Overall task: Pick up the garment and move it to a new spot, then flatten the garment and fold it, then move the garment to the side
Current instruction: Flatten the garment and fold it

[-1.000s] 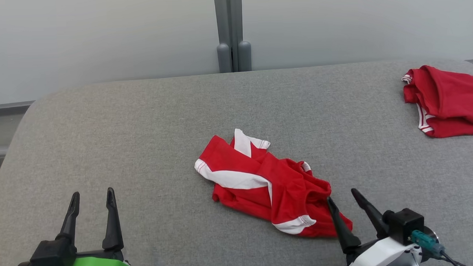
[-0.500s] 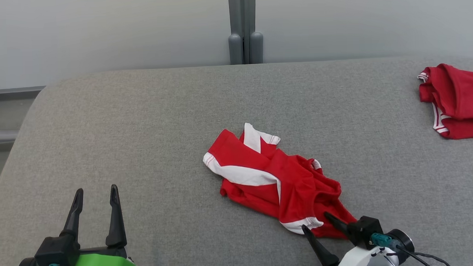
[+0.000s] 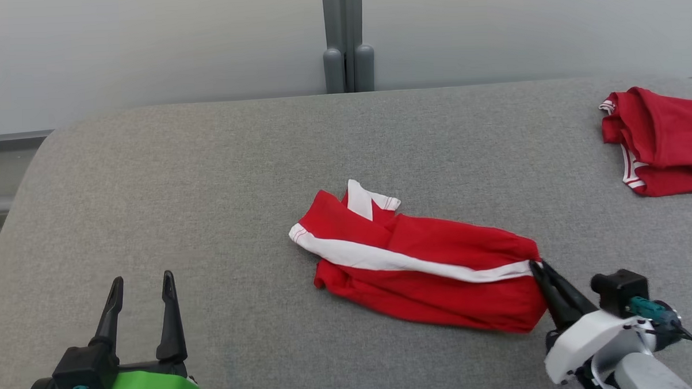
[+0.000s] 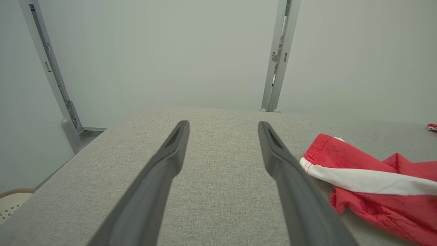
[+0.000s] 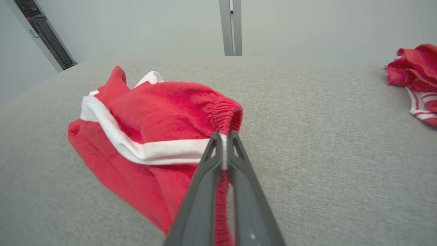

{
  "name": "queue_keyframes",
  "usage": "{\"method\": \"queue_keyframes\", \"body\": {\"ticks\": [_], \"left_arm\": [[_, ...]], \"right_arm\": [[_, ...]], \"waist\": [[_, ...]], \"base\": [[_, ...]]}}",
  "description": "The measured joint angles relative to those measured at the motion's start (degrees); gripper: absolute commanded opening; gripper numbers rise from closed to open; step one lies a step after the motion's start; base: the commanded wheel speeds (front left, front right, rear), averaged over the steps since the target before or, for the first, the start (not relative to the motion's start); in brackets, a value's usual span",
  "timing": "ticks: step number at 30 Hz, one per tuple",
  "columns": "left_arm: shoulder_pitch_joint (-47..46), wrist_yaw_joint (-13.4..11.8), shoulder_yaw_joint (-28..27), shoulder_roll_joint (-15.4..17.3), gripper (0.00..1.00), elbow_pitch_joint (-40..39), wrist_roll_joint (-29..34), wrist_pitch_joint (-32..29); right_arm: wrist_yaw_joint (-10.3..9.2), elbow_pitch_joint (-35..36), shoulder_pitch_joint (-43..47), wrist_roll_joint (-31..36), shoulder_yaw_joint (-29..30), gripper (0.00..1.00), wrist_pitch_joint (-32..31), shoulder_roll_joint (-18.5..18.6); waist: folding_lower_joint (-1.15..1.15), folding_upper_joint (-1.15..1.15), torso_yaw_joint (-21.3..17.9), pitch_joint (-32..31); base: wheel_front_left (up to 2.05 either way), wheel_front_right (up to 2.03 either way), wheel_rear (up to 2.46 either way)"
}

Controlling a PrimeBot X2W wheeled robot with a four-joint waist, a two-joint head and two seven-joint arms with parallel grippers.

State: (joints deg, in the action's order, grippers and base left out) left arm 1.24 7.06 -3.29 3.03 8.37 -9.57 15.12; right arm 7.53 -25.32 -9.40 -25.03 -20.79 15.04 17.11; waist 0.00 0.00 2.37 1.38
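The garment (image 3: 417, 261) is a pair of red shorts with white side stripes, lying stretched across the middle of the grey padded table (image 3: 207, 165). My right gripper (image 3: 537, 265) is shut on the elastic waistband at the garment's right end; in the right wrist view the fingertips (image 5: 223, 136) pinch the red and white cloth (image 5: 153, 119). At the lower left my left gripper (image 3: 141, 282) stands open above bare table, well apart from the cloth. The left wrist view has the garment's hem (image 4: 358, 177) to the right of the open fingers (image 4: 172, 150).
A second red garment with white trim (image 3: 660, 140) lies bunched at the table's far right edge. Behind the table stand a pale wall and a grey post (image 3: 345, 39). The table's left edge drops off near the left gripper.
My right gripper closed on the garment's waistband and drew it to the right, stretching the crumpled shorts out long. The head camera shifted a little. The left gripper stayed put.
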Motion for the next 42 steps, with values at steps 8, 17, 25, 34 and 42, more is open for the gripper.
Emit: {"method": "queue_keyframes", "body": {"ticks": [8, 17, 25, 34, 42], "left_arm": [[-0.1, 0.01, 1.04, -0.08, 1.0, 0.35, -0.18, 0.0], [-0.14, -0.26, 2.02, -0.11, 1.0, 0.93, -0.46, 0.0], [-0.1, -0.43, 1.41, -0.13, 1.0, 0.96, -0.32, 0.0], [0.04, -0.43, -0.11, -0.15, 1.0, 0.8, 0.13, 0.0], [0.3, -0.32, -1.29, -0.15, 1.0, 0.75, 0.8, 0.0]], "right_arm": [[0.0, 0.65, 3.07, -0.24, 8.26, 0.0, 0.01, 1.77], [0.0, 1.76, 3.89, -0.7, 8.47, 1.0, 0.01, -0.31], [0.0, 7.02, 6.02, 1.97, 12.59, 1.0, 0.01, -1.6], [0.0, 13.7, 9.53, 5.32, 16.22, 1.0, 0.01, -4.54], [0.0, 17.5, 11.51, 7.6, 17.71, 1.0, 0.01, -7.04]], "waist": [[0.0, 0.0, -1.19, 0.55], [0.0, 0.0, -2.02, 0.21], [0.0, 0.0, -3.34, -0.56], [0.0, 0.0, -4.37, -1.52], [0.0, 0.0, -4.65, -2.13]], "base": [[0.0, 0.0, 0.0], [0.0, 0.0, 0.0], [0.0, 0.0, 0.0], [0.0, 0.0, 0.0], [0.0, 0.0, 0.0]]}}
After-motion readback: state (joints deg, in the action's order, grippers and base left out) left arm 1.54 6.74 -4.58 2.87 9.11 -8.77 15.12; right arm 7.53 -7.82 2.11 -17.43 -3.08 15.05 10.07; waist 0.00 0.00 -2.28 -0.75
